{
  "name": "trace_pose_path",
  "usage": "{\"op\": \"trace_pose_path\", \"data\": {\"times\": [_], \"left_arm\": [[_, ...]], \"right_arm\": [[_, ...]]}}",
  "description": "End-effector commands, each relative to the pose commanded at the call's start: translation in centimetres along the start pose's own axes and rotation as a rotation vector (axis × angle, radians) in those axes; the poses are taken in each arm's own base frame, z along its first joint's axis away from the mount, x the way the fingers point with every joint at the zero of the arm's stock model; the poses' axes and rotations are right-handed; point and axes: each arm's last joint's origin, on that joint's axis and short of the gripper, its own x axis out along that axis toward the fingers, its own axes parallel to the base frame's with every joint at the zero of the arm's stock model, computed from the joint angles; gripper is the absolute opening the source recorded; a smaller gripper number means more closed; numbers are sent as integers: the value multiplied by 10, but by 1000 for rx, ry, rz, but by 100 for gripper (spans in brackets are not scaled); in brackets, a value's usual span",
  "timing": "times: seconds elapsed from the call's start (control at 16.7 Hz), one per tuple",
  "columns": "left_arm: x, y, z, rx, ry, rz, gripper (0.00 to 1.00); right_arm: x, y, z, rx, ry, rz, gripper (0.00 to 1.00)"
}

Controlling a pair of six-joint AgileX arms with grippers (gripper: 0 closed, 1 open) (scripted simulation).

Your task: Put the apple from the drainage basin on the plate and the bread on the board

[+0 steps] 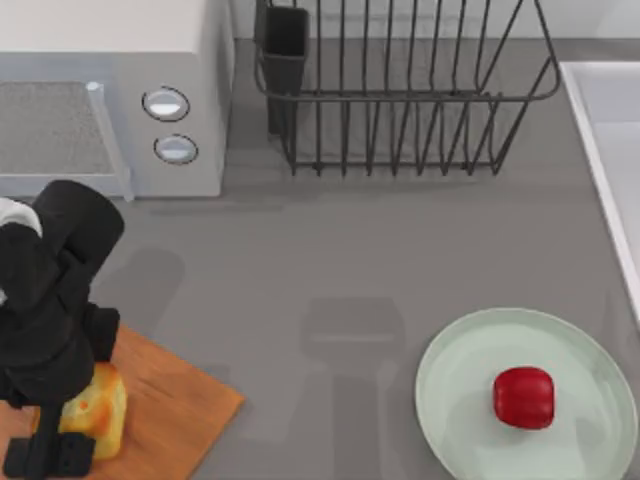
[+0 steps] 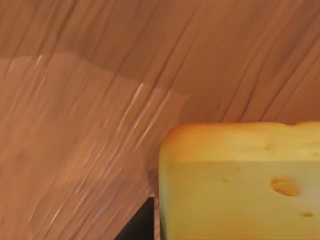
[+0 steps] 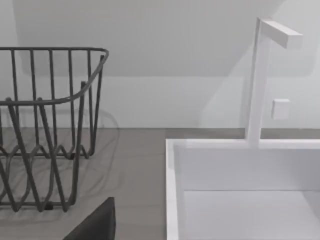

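The left hand (image 1: 60, 440) hung low over the board (image 1: 170, 400) at the worktop's near left corner, with the bread (image 1: 98, 410) directly beneath it and apparently between its fingers; whether they clamped the loaf or had let go could not be told. The left wrist view showed the bread (image 2: 240, 180) close against the board's grain (image 2: 100, 100). Well off to that hand's right, the apple (image 1: 523, 397) sat on the plate (image 1: 450, 390). Farther back stood the wire rack (image 1: 400, 90) and microwave (image 1: 120, 90). If the hand lifted while gripping, the bread would likely be dragged off the board.
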Motion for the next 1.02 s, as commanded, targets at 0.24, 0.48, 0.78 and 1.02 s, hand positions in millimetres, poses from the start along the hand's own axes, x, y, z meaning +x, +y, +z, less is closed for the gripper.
{"op": "trace_pose_path", "data": {"times": [0.24,0.48,0.78,1.02], "left_arm": [[0,0,0,0,0,0,38],[0,0,0,0,0,0,68],[0,0,0,0,0,0,100],[0,0,0,0,0,0,100]], "right_arm": [[0,0,0,0,0,0,100],[0,0,0,0,0,0,100],[0,0,0,0,0,0,100],[0,0,0,0,0,0,100]]}}
